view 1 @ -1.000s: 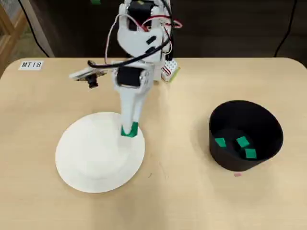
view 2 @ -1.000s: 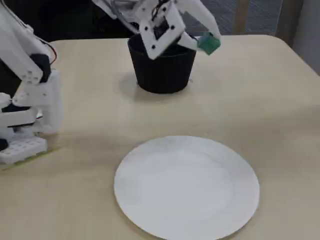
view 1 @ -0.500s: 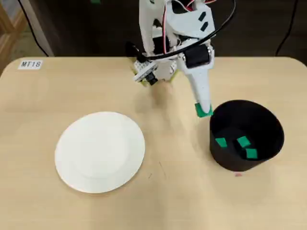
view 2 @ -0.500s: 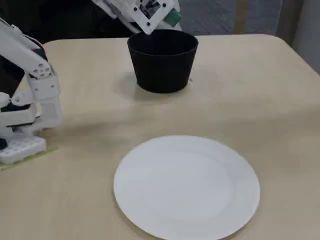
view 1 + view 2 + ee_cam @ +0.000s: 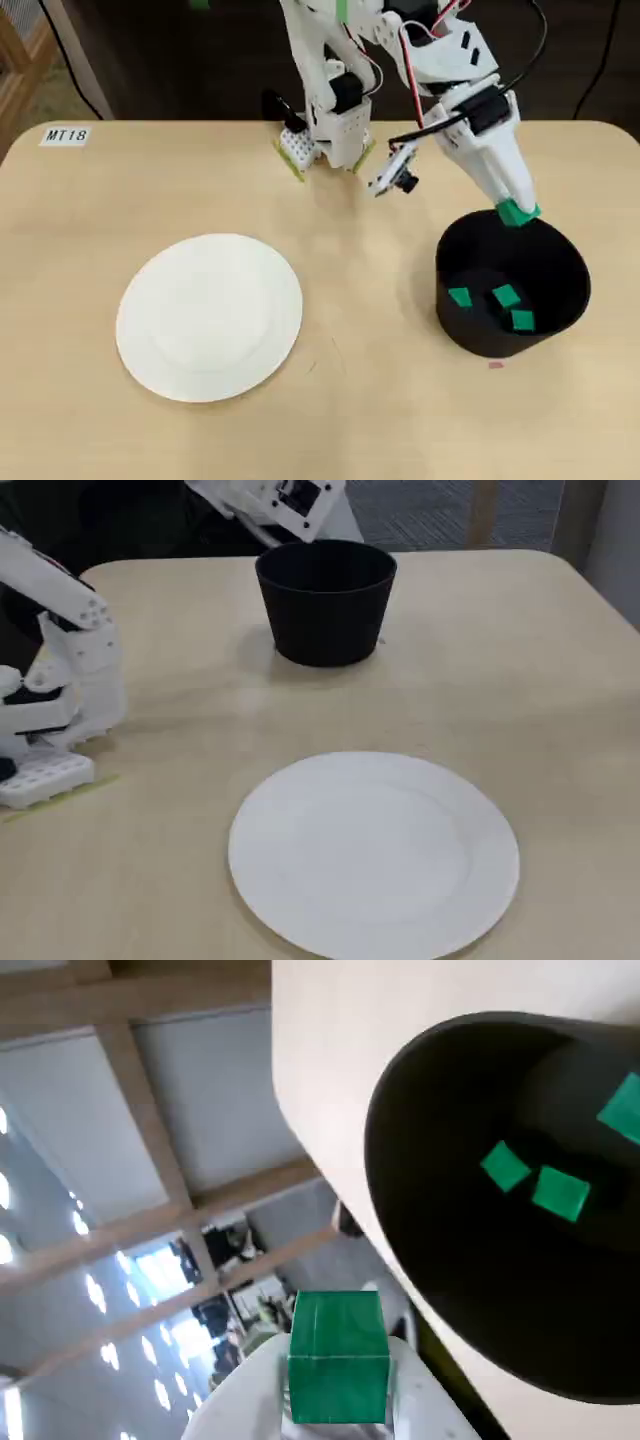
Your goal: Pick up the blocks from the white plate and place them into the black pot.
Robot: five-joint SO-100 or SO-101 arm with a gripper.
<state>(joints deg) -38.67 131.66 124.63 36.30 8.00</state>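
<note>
My gripper (image 5: 518, 212) is shut on a green block (image 5: 518, 212) and hangs over the far rim of the black pot (image 5: 565, 262). The wrist view shows that block (image 5: 338, 1356) clamped between the white fingers, with the pot (image 5: 440, 1290) below it. Three green blocks (image 5: 490, 304) lie on the pot's floor, and they also show in the wrist view (image 5: 545, 1180). The white plate (image 5: 208, 316) lies bare at the left of the overhead view and in the near part of the fixed view (image 5: 373, 852). In the fixed view the gripper's tips are out of sight above the pot (image 5: 327, 605).
The arm's base (image 5: 328, 140) stands at the table's far edge in the overhead view and at the left in the fixed view (image 5: 50, 730). A label reading MT18 (image 5: 66, 135) lies at the far left corner. The table's right edge is close to the pot.
The gripper has carried the green block from above the plate's right edge across to the pot, and it now hangs over the pot's far rim. The plate is left bare.
</note>
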